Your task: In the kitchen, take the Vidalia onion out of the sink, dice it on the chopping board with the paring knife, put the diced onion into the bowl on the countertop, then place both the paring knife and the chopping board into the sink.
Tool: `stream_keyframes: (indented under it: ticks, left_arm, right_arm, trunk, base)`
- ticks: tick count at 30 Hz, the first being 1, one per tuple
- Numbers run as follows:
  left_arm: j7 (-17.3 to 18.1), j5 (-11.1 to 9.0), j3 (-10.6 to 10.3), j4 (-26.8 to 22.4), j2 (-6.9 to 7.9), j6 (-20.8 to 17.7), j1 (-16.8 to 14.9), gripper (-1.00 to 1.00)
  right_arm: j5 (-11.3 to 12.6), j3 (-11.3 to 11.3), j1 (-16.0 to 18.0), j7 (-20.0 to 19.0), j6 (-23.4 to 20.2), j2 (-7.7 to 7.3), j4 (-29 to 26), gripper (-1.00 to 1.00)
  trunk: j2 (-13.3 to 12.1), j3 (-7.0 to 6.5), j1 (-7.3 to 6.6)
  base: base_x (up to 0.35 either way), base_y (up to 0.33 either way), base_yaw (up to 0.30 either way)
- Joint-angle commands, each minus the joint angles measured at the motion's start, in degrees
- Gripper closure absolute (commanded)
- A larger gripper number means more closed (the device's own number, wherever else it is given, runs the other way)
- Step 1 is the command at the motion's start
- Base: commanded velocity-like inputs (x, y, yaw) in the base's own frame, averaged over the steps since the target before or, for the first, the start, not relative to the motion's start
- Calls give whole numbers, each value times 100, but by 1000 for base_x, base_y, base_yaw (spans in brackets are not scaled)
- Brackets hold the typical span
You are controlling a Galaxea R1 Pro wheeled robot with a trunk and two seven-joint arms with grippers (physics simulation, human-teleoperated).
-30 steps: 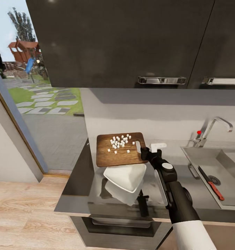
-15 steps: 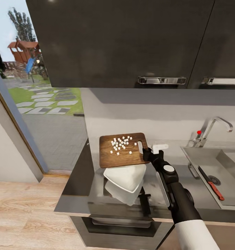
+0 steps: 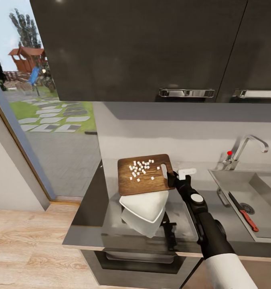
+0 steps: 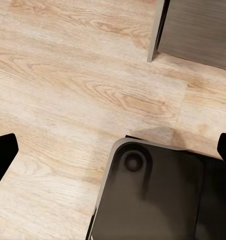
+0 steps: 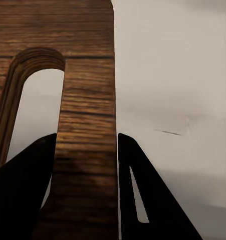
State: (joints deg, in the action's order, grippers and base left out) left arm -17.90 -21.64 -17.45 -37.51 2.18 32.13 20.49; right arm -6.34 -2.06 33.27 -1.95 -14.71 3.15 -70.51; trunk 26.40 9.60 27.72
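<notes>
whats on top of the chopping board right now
Small white diced onion pieces lie scattered on the chopping board. The right gripper clamps its handle end, covering a bit of that edge.

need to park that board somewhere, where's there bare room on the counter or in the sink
Free: the grey countertop between the bowl and the sink, under the right arm. Also free: the sink floor right of the paring knife. Crowded: the counter's left end, where the chopping board, held by the right gripper, hangs over the bowl.
</notes>
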Motion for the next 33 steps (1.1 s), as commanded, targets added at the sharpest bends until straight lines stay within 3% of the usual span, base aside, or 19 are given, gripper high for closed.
stream_keyframes:
  ticks: [1,8,11,13,26,33]
  left_arm:
    - [-56,-28,-48,-11,10,13,-2,-100]
    - [-56,-27,-48,-11,10,13,-2,-100]
    - [-56,-30,-48,-11,9,13,-2,-100]
    - [-56,-32,-48,-8,8,13,-2,-100]
    - [-56,-33,-48,-10,10,13,-2,-100]
    - [-56,-33,-48,-11,10,13,-2,-100]
  right_arm:
    - [-60,4,4,-16,76,2,42,100]
    - [-62,56,4,-245,275,-15,152,100]
    - [-61,478,3,-386,426,-10,207,100]
    - [-65,595,3,-603,451,-13,216,100]
    - [-69,638,3,-737,474,-8,272,100]
    - [-69,637,4,-736,478,-8,275,100]
  trunk:
    - [11,10,3]
    - [11,10,3]
    - [11,10,3]
    - [11,10,3]
    - [11,10,3]
    - [11,10,3]
  base:
    - [0,0,0]
    - [0,0,0]
    - [0,0,0]
    - [0,0,0]
    - [4,0,0]
    - [172,0,0]
